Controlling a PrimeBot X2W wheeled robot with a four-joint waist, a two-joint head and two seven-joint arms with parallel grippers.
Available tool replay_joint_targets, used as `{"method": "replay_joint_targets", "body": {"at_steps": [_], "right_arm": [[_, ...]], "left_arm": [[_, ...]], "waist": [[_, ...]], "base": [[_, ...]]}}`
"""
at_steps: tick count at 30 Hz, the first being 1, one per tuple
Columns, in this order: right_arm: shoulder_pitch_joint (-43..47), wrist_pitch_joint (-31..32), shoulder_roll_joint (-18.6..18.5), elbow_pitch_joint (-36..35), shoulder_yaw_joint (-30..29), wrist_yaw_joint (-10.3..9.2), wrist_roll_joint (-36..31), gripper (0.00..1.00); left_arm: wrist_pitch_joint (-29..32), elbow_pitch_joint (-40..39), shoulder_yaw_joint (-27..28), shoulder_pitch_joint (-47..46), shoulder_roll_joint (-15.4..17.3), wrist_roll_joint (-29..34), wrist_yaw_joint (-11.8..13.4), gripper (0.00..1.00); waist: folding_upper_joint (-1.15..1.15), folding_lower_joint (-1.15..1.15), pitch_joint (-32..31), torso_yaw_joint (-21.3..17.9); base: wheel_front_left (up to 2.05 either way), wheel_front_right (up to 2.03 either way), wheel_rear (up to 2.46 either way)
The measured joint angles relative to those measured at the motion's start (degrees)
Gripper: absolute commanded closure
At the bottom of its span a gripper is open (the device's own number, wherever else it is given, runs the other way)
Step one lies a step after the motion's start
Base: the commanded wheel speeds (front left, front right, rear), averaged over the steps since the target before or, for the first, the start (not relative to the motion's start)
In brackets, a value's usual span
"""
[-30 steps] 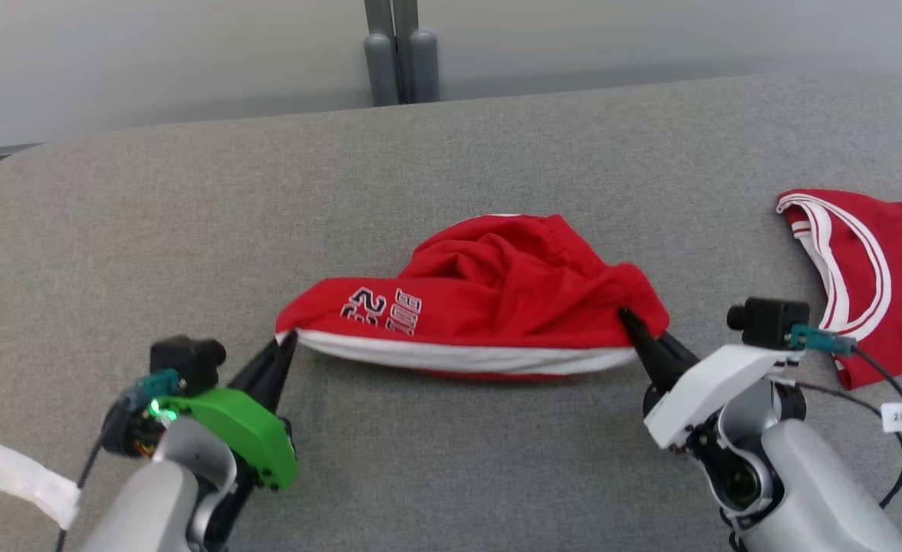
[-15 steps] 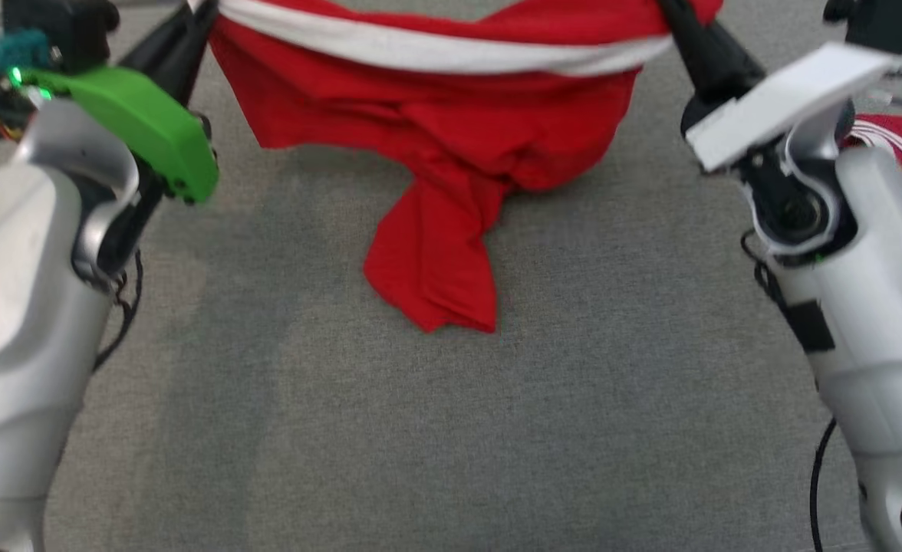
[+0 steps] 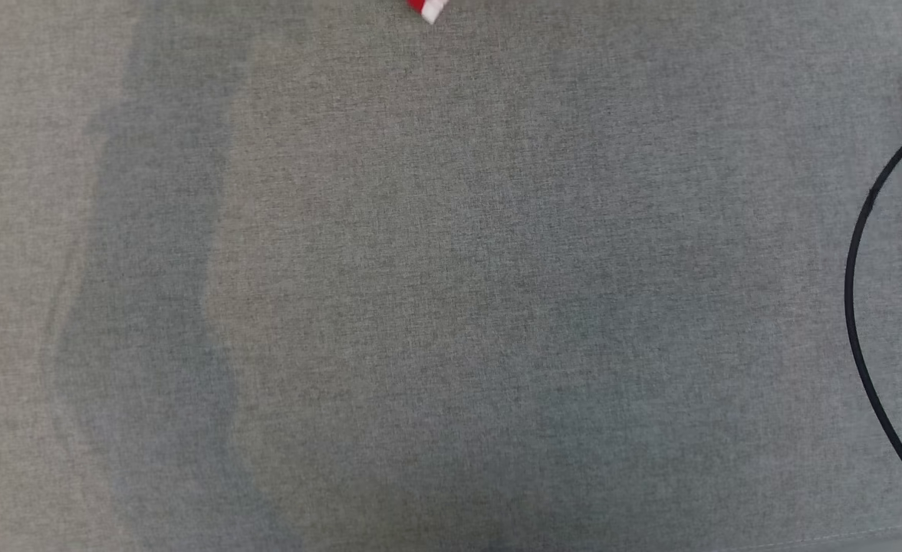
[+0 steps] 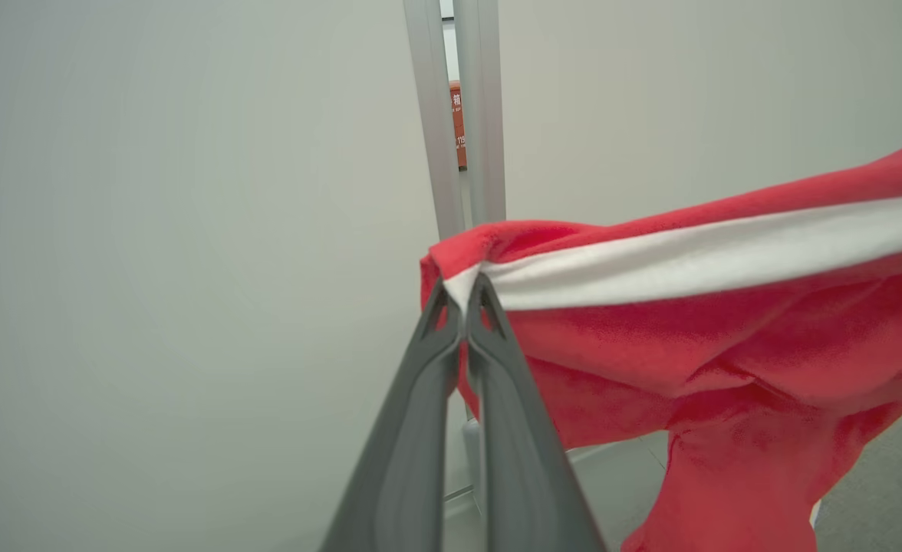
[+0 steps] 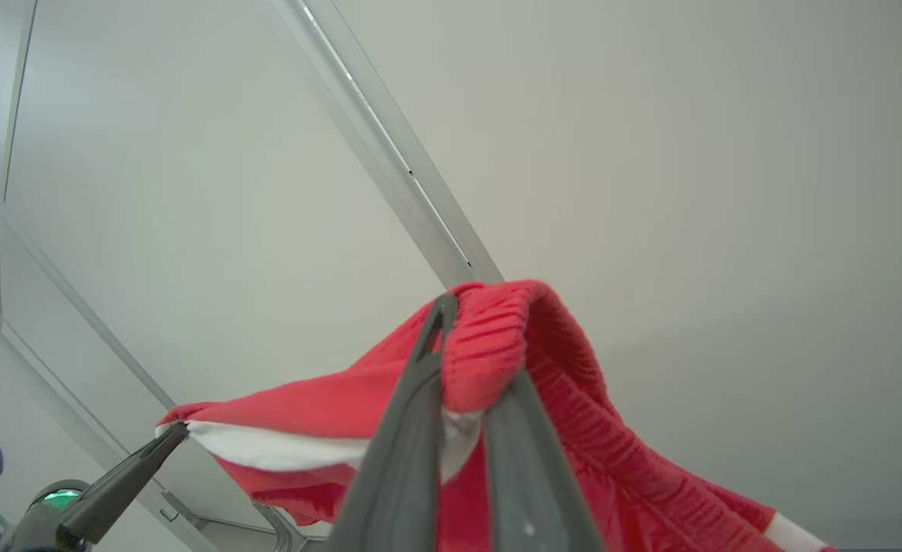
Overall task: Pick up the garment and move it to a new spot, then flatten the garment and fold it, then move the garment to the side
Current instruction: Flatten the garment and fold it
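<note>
The red garment (image 4: 689, 345) hung up in the air between the two grippers. The left gripper (image 4: 464, 293) had its two dark fingers pressed together. They pinched one corner of the garment, right where the white band (image 4: 689, 257) ended. In the left wrist view the cloth ran from that corner toward 3 o'clock. The white band was near the top and loose red folds hung down toward 5 o'clock. Behind it was a pale wall (image 4: 152, 230). Two grey posts (image 4: 482, 115) stood at 12 o'clock, with a small orange sign (image 4: 456, 115) between them.

The right gripper (image 5: 475, 345) was clamped on a thick, ribbed red edge of the garment. The cloth bunched over its fingertips. In the right wrist view the garment stretched away toward 8 o'clock, where the left gripper held the far corner.

In the head view the grey bench (image 3: 451, 307) lay below. A tiny red and white tip of the garment peeked in at 12 o'clock. A thin black cable (image 3: 854, 291) curved down the 3 o'clock side.
</note>
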Motion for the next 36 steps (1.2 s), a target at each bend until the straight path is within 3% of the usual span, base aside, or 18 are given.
{"method": "replay_joint_targets", "body": {"at_steps": [9, 17, 21, 29, 36], "right_arm": [[-4.59, -3.9, -1.63, 3.66, 4.76, 0.01, 3.93, 1.0], [9.59, -3.94, -4.81, 3.38, 14.95, 0.01, 8.91, 1.0], [18.49, -0.75, -7.97, -0.56, 21.6, 0.01, 12.47, 1.0], [34.22, 11.69, -15.07, -6.28, 32.44, 0.03, 19.61, 1.0], [43.75, 18.9, -21.15, -11.89, 36.4, 0.07, 23.45, 1.0]], "left_arm": [[-4.82, 4.48, -6.86, -5.2, 0.22, -4.15, 0.0, 1.0], [-0.63, 4.61, -19.48, 6.43, 4.17, -9.83, 0.0, 1.0], [3.6, 1.99, -24.12, 13.93, 7.66, -14.39, -0.01, 1.0], [14.55, -7.91, -29.09, 30.39, 15.13, -23.54, 0.03, 1.0], [21.98, -22.9, -31.05, 40.67, 22.41, -29.75, 5.41, 1.0]], "waist": [[0.0, -0.01, -0.78, -0.63], [0.0, -0.02, -5.66, -0.7], [0.0, -0.02, -9.99, -0.77], [0.0, -0.03, -19.99, -1.29], [0.0, -0.03, -27.08, -2.06]], "base": [[0.0, 0.0, 0.0], [0.0, 0.0, 0.0], [0.0, 0.0, 0.0], [0.0, 0.0, 0.0], [0.0, 0.0, 0.0]]}}
